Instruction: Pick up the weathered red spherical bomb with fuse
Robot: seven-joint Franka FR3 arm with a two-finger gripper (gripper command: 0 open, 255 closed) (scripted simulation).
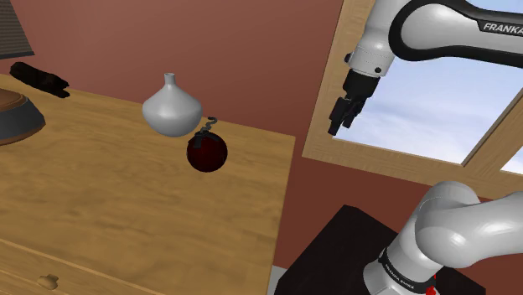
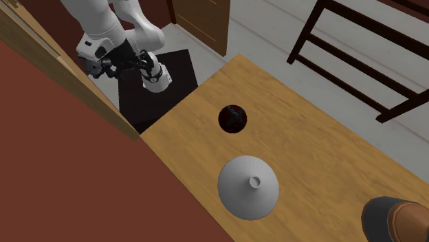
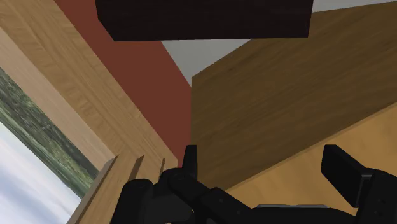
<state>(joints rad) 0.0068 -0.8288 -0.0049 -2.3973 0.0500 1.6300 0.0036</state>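
The bomb (image 1: 206, 153) is a dark red ball with a curled black fuse on top. It rests on the wooden table (image 1: 100, 218) near the edge by the arm, next to a grey vase (image 1: 172, 106). In the second exterior view the bomb (image 2: 232, 118) lies between the vase (image 2: 248, 186) and the table's corner. My gripper (image 1: 339, 121) hangs open and empty in front of the window, off the table and well to the shoulder view's right of the bomb. In the wrist view the gripper (image 3: 264, 164) has its fingers apart, facing the table's side (image 3: 286, 95).
A wood-framed window (image 1: 394, 151) is behind the hand. The black stand (image 1: 335, 251) sits below the arm, beside the table. A dark brown bowl-like object (image 1: 17, 117) and a black object (image 1: 40, 79) lie at the table's far end. A dark railing (image 2: 357, 62) stands across the floor.
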